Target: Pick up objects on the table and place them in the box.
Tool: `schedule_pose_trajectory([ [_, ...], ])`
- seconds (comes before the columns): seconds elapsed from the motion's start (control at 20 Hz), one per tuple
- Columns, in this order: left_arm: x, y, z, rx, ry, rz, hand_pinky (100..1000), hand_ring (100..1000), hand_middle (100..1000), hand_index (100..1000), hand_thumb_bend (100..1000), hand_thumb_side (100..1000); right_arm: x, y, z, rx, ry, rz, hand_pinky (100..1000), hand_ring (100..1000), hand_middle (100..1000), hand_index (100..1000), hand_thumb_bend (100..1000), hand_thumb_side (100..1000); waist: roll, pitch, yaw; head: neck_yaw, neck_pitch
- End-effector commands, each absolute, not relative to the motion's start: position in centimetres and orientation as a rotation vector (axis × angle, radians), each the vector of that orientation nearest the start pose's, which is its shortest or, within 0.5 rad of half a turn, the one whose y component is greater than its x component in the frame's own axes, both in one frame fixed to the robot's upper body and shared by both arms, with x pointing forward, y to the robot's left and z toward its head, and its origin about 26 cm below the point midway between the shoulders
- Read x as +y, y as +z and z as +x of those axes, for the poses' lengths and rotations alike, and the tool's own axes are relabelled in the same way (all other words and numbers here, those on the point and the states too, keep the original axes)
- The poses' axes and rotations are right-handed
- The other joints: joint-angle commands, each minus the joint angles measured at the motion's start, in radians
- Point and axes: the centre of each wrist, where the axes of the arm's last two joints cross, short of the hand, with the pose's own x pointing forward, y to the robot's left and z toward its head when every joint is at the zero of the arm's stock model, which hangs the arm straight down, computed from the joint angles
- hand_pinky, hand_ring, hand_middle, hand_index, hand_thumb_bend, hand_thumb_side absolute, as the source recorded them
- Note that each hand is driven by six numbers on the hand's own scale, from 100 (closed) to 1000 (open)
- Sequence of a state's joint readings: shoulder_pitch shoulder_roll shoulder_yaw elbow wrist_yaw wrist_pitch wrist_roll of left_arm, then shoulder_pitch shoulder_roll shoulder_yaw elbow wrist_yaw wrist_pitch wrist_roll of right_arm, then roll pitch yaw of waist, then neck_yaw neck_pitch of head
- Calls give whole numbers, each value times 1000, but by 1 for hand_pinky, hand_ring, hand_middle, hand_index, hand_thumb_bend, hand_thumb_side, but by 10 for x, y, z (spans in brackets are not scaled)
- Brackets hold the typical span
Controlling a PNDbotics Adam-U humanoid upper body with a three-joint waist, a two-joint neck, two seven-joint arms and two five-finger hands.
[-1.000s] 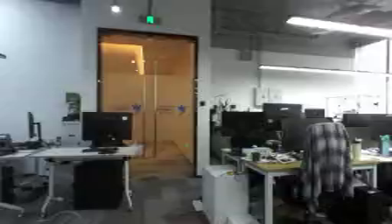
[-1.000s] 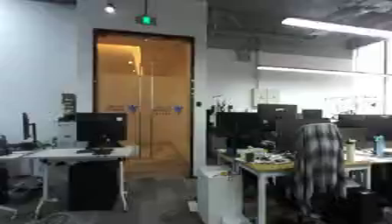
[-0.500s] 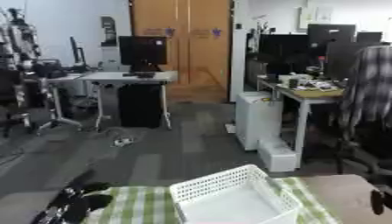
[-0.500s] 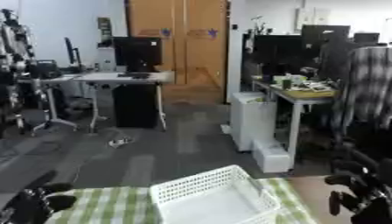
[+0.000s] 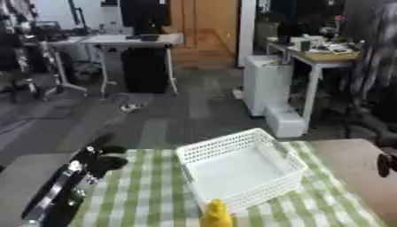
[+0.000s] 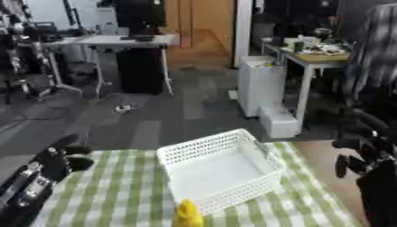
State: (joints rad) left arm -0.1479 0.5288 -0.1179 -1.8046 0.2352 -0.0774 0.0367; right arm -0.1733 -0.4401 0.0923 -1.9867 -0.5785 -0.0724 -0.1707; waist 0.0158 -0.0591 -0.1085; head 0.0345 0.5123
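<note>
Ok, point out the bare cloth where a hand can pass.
Free: the green checked tablecloth between the left hand and the white plastic mesh basket. Crowded: the near edge, where a yellow object sits against the basket's front wall.

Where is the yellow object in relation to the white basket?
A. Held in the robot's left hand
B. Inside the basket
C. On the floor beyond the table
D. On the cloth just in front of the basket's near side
D: the yellow object stands on the checked cloth at the near wall of the empty white basket.
</note>
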Motion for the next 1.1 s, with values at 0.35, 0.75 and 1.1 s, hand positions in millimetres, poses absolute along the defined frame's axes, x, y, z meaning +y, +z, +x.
schedule_pose_trajectory([
  [0.35,302,129,311,-1974,-421,46,787,733,733,975,436,773,-268,175,287,-2107,79,296,243,559,628,794,548,603,34,56,22,-3,65],
  [0.75,297,127,319,-1968,-498,34,799,757,762,1000,509,754,-264,179,289,-2119,96,296,241,559,628,794,552,601,44,100,25,7,60],
  [1.1,291,108,323,-1929,-621,-24,799,768,774,1000,699,629,-263,181,290,-2125,96,295,239,558,627,796,556,600,49,116,19,11,50],
])
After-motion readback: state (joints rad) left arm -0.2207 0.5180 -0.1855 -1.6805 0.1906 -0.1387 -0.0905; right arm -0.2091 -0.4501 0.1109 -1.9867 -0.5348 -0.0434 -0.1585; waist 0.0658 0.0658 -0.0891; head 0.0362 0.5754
